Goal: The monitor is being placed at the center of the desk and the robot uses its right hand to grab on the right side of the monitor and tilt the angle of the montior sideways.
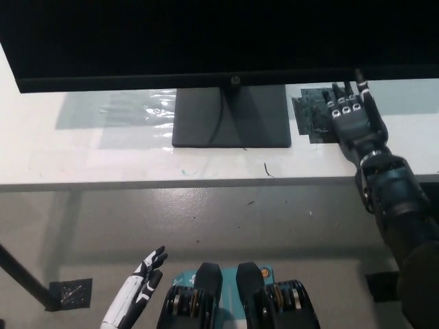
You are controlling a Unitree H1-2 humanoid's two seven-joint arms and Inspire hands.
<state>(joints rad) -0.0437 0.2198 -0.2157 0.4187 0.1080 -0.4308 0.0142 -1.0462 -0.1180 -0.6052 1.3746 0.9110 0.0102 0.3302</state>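
black monitor (206, 41), dark screen, square base; right robot hand (353, 123) under its edge, grip unclear.

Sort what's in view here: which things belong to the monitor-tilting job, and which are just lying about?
Job:
- wide black flat-screen monitor on its dark square base
- black right hand, raised under the monitor's right part

Lying about:
- white left hand, resting low over the floor
- dark textured patch on the white desk

— The monitor (206, 34) is black, on a dark grey base (232, 116)?
— Yes, over a white desk (82, 157). The right hand (353, 123) is black with pale knuckle marks; the left hand (137, 291) white with black stripes.
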